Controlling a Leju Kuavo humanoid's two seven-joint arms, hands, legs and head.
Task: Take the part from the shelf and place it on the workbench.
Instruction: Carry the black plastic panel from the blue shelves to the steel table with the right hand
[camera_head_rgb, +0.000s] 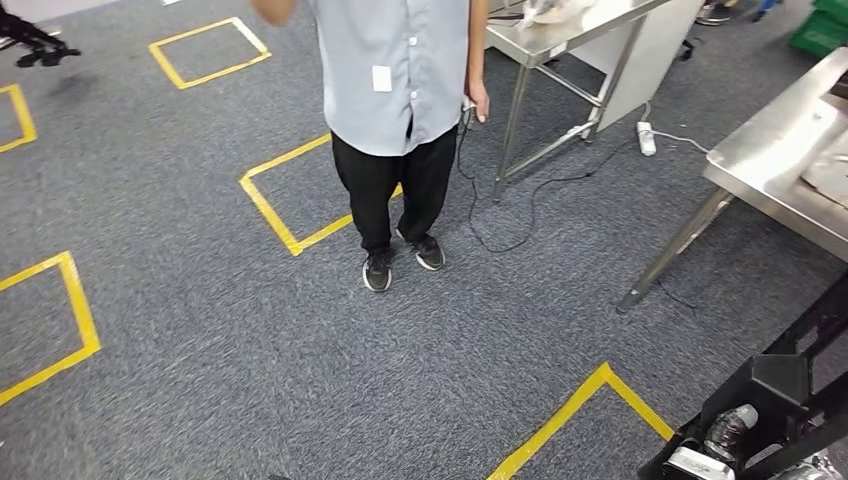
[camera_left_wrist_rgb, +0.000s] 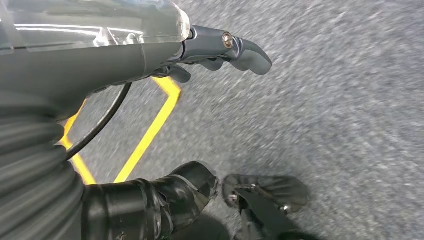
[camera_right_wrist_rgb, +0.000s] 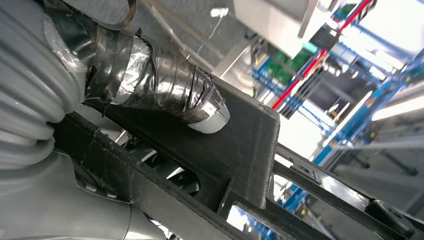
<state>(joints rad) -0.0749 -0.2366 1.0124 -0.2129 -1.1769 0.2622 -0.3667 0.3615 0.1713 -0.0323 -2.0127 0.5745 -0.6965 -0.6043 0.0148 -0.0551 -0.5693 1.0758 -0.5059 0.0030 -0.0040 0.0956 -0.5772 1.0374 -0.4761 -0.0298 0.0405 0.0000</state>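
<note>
Black part (camera_right_wrist_rgb: 220, 145) is held by the right robot hand (camera_right_wrist_rgb: 150, 85), thumb pressed on it; the left robot hand (camera_left_wrist_rgb: 220, 50) hangs empty, fingers loosely extended. No collision with the person (camera_head_rgb: 395, 120) ahead is risked.

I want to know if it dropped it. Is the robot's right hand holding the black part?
Yes. The right hand has its taped thumb pressed on the black part, off the workbench.

No legible text or labels anywhere.
</note>
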